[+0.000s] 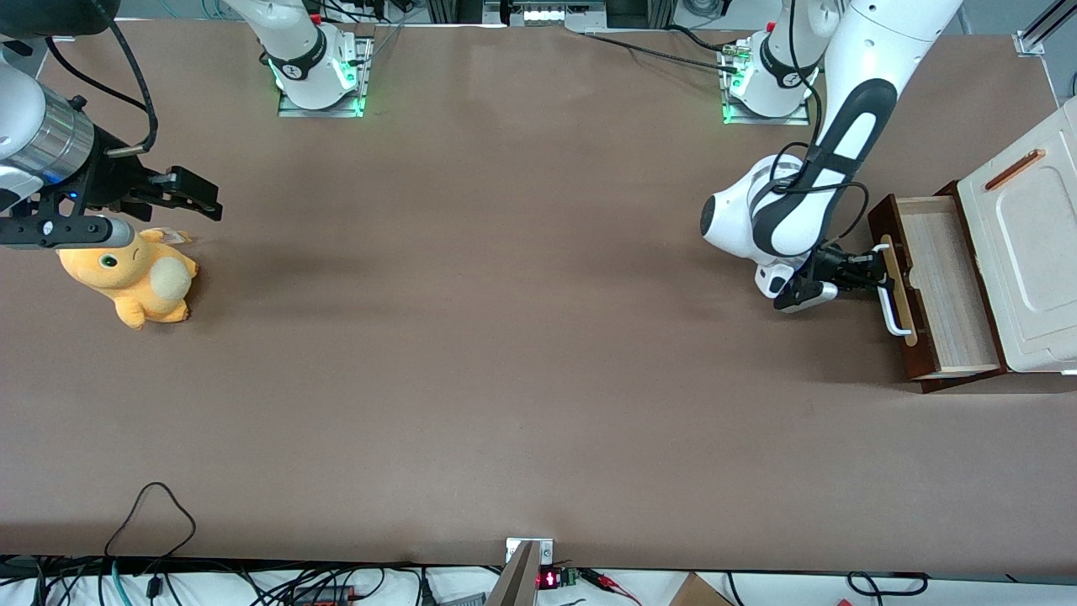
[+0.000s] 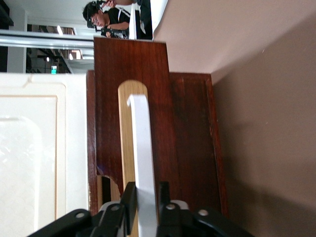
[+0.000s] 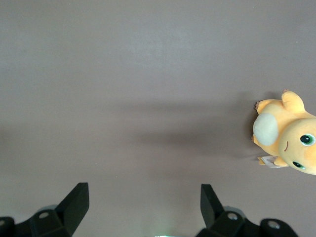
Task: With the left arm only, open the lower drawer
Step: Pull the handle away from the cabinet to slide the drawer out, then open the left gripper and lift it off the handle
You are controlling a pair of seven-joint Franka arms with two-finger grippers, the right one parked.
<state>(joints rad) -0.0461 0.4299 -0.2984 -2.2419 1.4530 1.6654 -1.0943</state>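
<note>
Lower drawer [image 1: 942, 286], at the right edge of the front view, already stands well out. The left arm's gripper [image 1: 875, 271] has its jaws clamped on the white bar handle [image 2: 143, 163]; I'd pull straight outward, keeping the grip level.

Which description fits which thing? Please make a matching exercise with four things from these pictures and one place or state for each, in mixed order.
Things:
1. lower drawer
2. gripper
3. plush toy
4. white bar handle

Descriptions:
A. lies at the parked arm's end of the table
B. pulled out, pale tray showing
C. sits between two black fingers
D. closed on the handle, in front of the drawer

Pairs: 1-B, 2-D, 3-A, 4-C
</note>
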